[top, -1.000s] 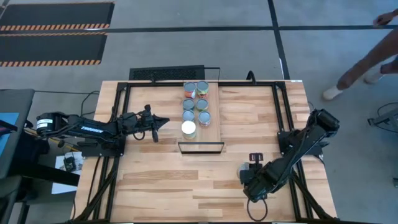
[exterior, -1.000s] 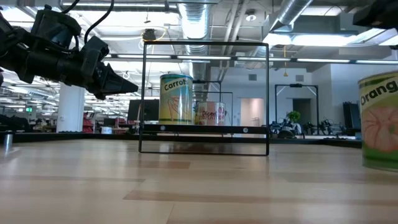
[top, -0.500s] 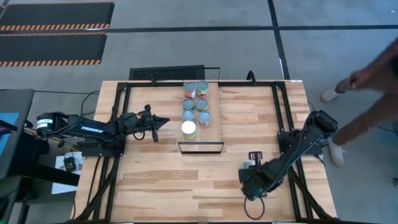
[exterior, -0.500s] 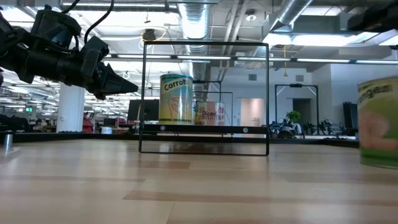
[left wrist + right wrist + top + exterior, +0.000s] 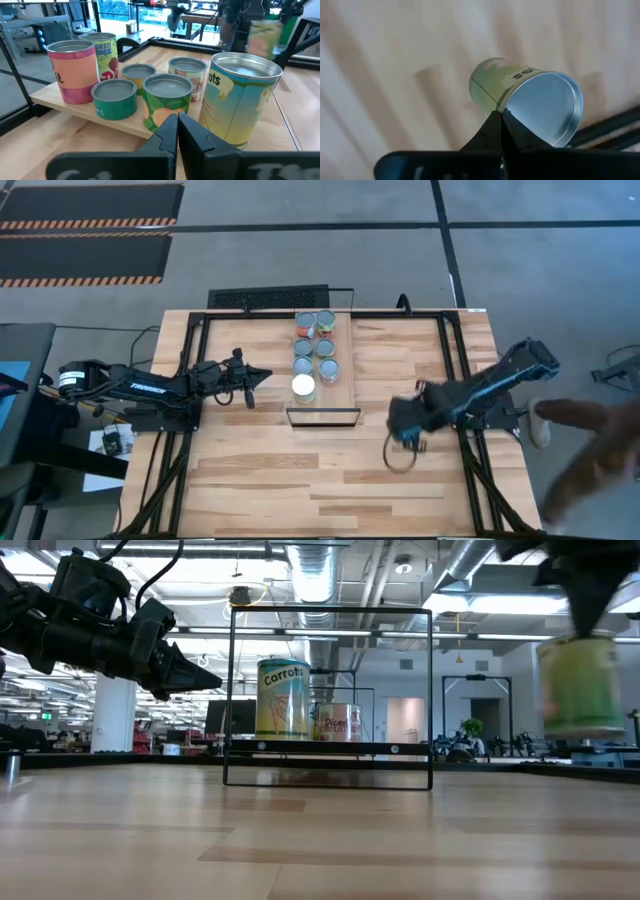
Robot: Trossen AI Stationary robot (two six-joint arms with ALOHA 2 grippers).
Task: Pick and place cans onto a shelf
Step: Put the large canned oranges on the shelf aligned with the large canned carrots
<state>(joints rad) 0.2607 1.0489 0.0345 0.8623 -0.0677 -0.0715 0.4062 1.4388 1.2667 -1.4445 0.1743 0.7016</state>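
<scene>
Several cans (image 5: 314, 352) stand upright on the shelf (image 5: 345, 392), a light-wood plank at the table's far middle; they also show close up in the left wrist view (image 5: 167, 97). My left gripper (image 5: 266, 377) hovers shut just left of the shelf, touching nothing. My right gripper (image 5: 403, 424) is right of the shelf, shut on a pale green-yellow can (image 5: 578, 685) with a silver top (image 5: 542, 110). In the high view that can is hidden under the gripper. My right gripper holds the can at the rim of its silver top (image 5: 512, 97), with the two fingers standing close together on that edge. The fingers come from above. The can hangs below them, roughly upright, its bottom (image 5: 580, 730) lifted clear of the table.
A black wire frame (image 5: 323, 417) stands on the table at the shelf's near end. Black rails (image 5: 455, 370) run along the table's sides. A person's blurred limb (image 5: 590, 450) moves just past the table's right edge. Bare wood lies near the front edge.
My right gripper has shut on the green-yellow can and gone up and toward the table's far edge. The can, standing on the table a second ago, now hangs clear above it. A person has moved along the table's right side.
</scene>
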